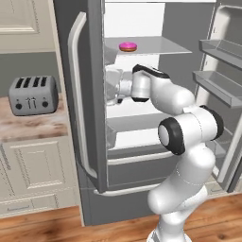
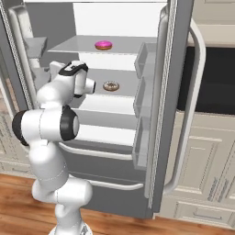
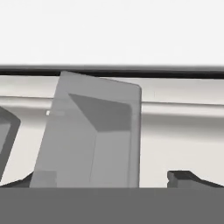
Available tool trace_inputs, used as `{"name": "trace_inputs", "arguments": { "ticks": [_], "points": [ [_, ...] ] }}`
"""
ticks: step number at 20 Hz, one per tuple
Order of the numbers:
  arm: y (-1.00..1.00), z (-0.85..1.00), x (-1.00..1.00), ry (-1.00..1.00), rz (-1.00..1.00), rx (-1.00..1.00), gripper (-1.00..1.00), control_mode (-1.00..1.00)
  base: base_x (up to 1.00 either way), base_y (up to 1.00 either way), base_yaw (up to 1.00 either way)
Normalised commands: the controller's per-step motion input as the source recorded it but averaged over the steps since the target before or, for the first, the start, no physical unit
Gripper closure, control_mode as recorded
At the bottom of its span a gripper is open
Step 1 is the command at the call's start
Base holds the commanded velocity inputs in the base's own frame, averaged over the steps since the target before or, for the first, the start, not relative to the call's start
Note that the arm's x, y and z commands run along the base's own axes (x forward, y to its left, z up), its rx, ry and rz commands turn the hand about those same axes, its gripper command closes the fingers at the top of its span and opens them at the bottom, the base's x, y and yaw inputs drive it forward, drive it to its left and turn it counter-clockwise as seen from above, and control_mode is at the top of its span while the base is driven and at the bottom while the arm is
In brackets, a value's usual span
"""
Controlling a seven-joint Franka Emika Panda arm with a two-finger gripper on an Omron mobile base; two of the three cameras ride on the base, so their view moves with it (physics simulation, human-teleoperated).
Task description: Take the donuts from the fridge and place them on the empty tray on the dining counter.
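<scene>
The fridge [image 1: 90, 142] stands with both doors open. A pink-iced donut [image 1: 127, 46] [image 2: 103, 45] lies on the upper grey shelf. One shelf lower sits the white speckled donut [image 2: 110, 86] with its tan rim. My arm reaches into the fridge at that lower shelf's height, and my gripper [image 1: 112, 87] points left toward the left door's inside, away from both donuts. In the hand view my gripper [image 3: 103, 181] is open, its fingertips [image 3: 183, 177] far apart, facing a grey door bin [image 3: 92, 135]. The empty tray and the dining counter are out of view.
A grey toaster [image 1: 33, 94] stands on the marble wall counter left of the fridge, above cream cabinets. The right door's bins [image 1: 222, 71] jut out beside my arm. The left door's long white handle [image 1: 78, 94] is near. Wood floor lies below.
</scene>
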Motion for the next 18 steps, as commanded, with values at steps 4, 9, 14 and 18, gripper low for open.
{"name": "trace_inputs", "arguments": {
  "ticks": [4,9,14,18],
  "points": [
    [1.0,0.0,-0.76,0.0,0.16,0.0,-1.0,-1.0,0.0,0.0,0.0],
    [1.0,-0.02,-0.96,-0.13,0.05,-0.06,-1.0,-1.0,0.0,0.0,0.0],
    [0.77,-0.01,-0.41,-0.08,-0.03,-0.12,-1.0,-1.0,0.0,0.0,0.0],
    [-0.34,0.64,-0.37,-0.09,0.0,0.1,-1.0,-1.0,0.0,0.0,0.0]
  ]
}}
